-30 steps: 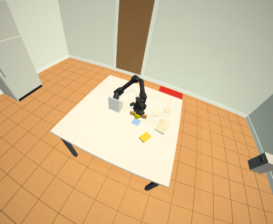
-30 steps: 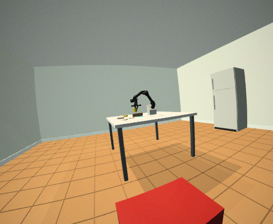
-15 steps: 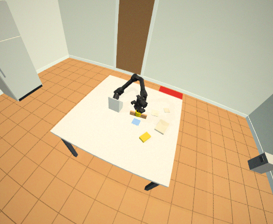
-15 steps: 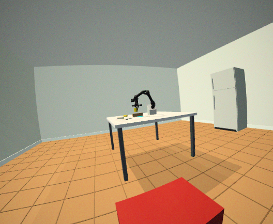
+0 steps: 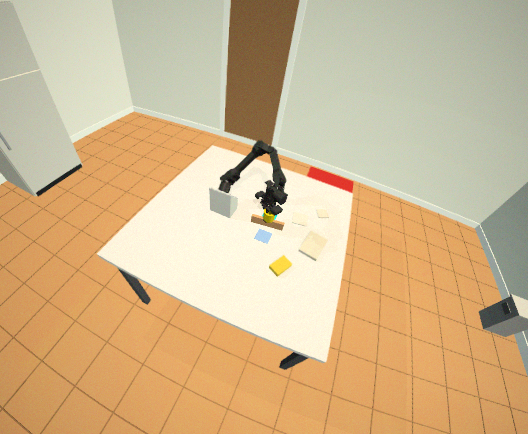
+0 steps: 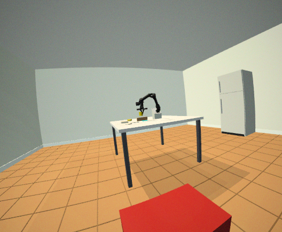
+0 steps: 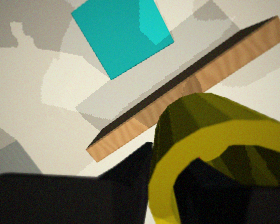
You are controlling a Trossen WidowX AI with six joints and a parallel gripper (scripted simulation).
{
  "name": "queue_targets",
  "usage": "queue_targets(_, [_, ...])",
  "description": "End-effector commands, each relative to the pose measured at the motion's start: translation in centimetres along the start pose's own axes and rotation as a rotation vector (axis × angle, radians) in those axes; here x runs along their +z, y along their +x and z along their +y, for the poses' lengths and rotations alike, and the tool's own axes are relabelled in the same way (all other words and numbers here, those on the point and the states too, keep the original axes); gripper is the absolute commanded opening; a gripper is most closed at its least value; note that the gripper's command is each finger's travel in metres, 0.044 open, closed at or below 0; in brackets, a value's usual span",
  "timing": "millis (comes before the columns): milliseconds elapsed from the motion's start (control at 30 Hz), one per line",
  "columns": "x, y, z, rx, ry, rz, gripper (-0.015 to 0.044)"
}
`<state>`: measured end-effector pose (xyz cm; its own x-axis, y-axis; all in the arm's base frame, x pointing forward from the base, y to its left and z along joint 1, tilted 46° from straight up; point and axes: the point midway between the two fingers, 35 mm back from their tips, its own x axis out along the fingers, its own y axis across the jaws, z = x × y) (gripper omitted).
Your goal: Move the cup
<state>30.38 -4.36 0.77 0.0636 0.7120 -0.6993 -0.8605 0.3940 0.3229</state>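
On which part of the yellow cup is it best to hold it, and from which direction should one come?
The tool already grips the yellow cup at its rim wall from above, one finger apparently inside. That suits an upright, open-topped cup: the mouth stays up, probably safest for the marbles.
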Motion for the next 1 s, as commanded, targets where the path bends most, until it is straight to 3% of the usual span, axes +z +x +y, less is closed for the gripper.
queue_targets(0, [0.7, 0.0, 0.6, 0.002, 0.007, -0.005, 0.0])
queue_targets(967, [6.1, -0.2, 4.5, 0.004, 0.008, -0.007, 0.0])
